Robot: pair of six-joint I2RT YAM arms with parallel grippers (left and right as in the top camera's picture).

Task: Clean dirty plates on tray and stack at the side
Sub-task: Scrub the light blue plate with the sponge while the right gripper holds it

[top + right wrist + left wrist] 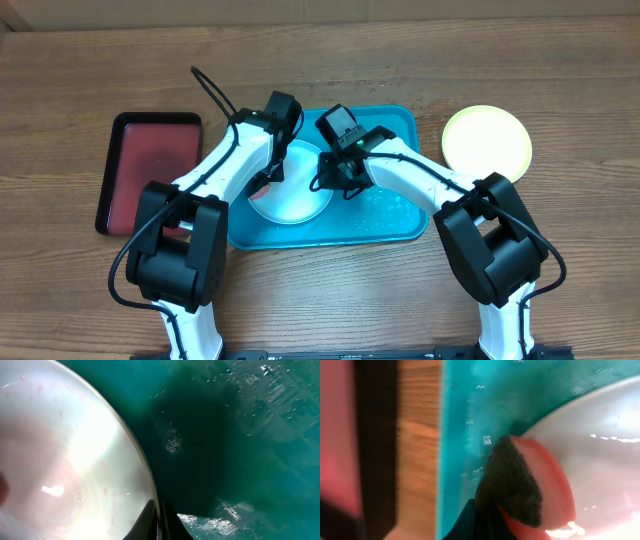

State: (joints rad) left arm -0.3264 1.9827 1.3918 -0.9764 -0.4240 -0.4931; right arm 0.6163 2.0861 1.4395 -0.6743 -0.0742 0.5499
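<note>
Presently, left gripper clamped on sponge against white plate, right gripper pinching its rim, teal tray beneath.

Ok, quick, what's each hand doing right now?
Left hand: closed on the red sponge with a dark scouring side, at the edge of the pale round plastic plate.
Right hand: closed, pinching that plate's rim.
</note>
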